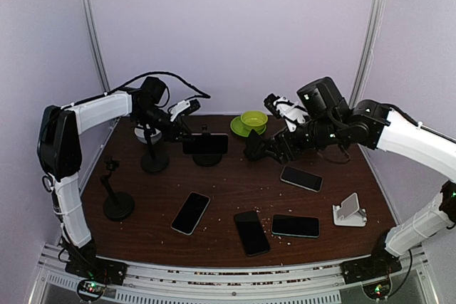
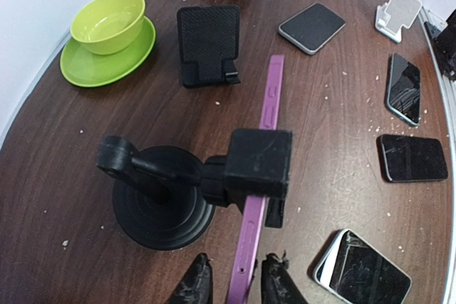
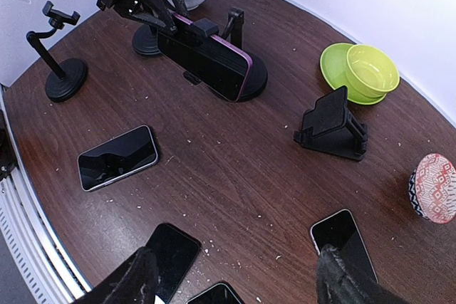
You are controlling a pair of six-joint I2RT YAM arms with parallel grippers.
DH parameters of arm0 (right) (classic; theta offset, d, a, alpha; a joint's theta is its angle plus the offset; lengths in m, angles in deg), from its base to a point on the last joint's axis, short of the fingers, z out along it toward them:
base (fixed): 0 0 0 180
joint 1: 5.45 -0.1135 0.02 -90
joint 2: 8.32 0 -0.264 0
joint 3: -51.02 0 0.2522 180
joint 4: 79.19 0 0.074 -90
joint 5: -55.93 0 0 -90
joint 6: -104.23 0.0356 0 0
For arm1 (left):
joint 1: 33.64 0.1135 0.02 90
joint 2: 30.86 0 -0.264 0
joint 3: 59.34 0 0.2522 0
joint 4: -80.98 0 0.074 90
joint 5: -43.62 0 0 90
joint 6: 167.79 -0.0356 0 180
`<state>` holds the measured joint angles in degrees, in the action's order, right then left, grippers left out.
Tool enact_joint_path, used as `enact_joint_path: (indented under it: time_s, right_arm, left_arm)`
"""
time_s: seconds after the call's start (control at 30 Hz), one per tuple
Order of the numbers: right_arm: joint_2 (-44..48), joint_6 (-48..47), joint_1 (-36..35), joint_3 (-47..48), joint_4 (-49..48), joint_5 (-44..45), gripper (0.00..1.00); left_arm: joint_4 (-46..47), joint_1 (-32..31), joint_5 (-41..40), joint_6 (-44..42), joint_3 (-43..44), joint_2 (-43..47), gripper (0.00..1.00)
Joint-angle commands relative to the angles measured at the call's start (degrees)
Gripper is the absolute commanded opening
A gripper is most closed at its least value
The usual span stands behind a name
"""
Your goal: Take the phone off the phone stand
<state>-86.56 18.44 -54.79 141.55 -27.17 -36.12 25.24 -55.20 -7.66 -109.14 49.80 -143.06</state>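
Far left of the table [image 1: 228,186]: the purple-cased phone [image 1: 205,144] is seen clamped sideways in the black phone stand [image 2: 160,208], so it hasn't been lifted out yet.
Done so far: pretty much just the approach. The left gripper [image 2: 236,279] is placed at the phone's left end, with one finger set on each side of the edge.
Left to do: a firm grip has to be got, then the phone has to be pulled free of the clamp [image 2: 260,161] and probably set down somewhere.
Left pincer: the jaws are narrowed right down around the phone's end. Whether the pads are actually pressed on the case can't be told from the wrist view, since a sliver of gap seems to be left on one side.
Right pincer: the right gripper [image 3: 235,282] is held wide apart above the middle of the table, and nothing is gripped or touched.
Other stuff: loose phones [image 1: 190,213] are scattered along the near side, and none of them is needed for this.
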Motion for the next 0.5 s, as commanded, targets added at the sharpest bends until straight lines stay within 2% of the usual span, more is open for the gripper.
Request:
enact_joint_path:
  time_s: [0.0, 0.03, 0.2, 0.23, 0.47]
  right_arm:
    - [-0.1, -0.5, 0.5, 1.2, 0.5, -1.2, 0.77]
    - [-0.2, -0.5, 0.4, 1.2, 0.6, -1.3, 0.77]
    - [-0.5, 0.0, 0.5, 1.3, 0.7, -1.7, 0.76]
    - [-0.4, 0.2, 0.5, 1.2, 0.6, -1.7, 0.76]
    - [0.9, 2.5, 0.5, -0.1, 0.2, -1.8, 0.76]
  left_arm:
    - [2.2, 0.4, 3.9, 1.8, 0.3, -0.8, 0.26]
    - [2.2, 0.5, 4.2, 2.2, 0.4, -0.8, 0.25]
    - [2.2, 0.3, 5.6, 4.6, 0.6, -0.4, 0.02]
    - [2.4, 0.3, 5.9, 5.2, 0.4, -0.1, 0.00]
    - [6.6, -1.4, 5.5, 9.1, -5.2, 4.9, 0.00]
